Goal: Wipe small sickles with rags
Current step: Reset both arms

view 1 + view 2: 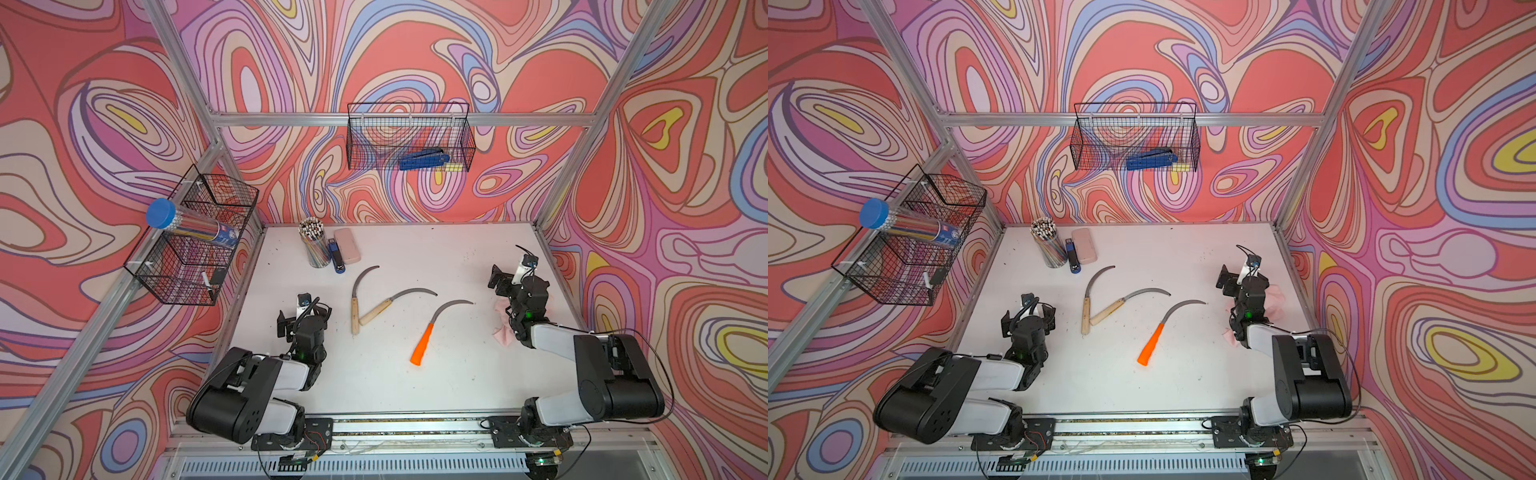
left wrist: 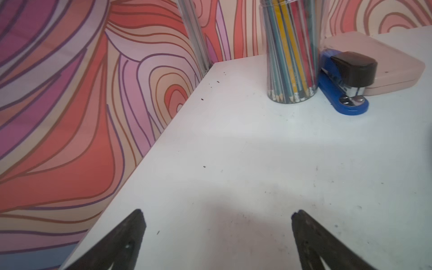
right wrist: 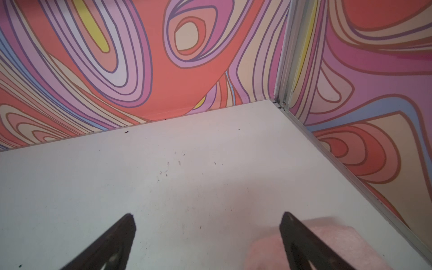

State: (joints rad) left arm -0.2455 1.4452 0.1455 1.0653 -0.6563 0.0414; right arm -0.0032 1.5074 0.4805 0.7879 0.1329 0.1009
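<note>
The left hand [image 2: 216, 214] and right hand [image 3: 207, 215] are spread and empty. The right hovers beside the pink rag [image 1: 503, 331], frame right in a top view, likely to fetch it first. The small sickles [image 1: 395, 300] lie centre-frame on the table [image 1: 415, 386], untouched.

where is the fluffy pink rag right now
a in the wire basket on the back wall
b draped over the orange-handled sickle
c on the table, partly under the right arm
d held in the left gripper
c: the rag lies on the table, partly hidden under the right arm, and its edge shows beside the open right gripper in the right wrist view.
</note>
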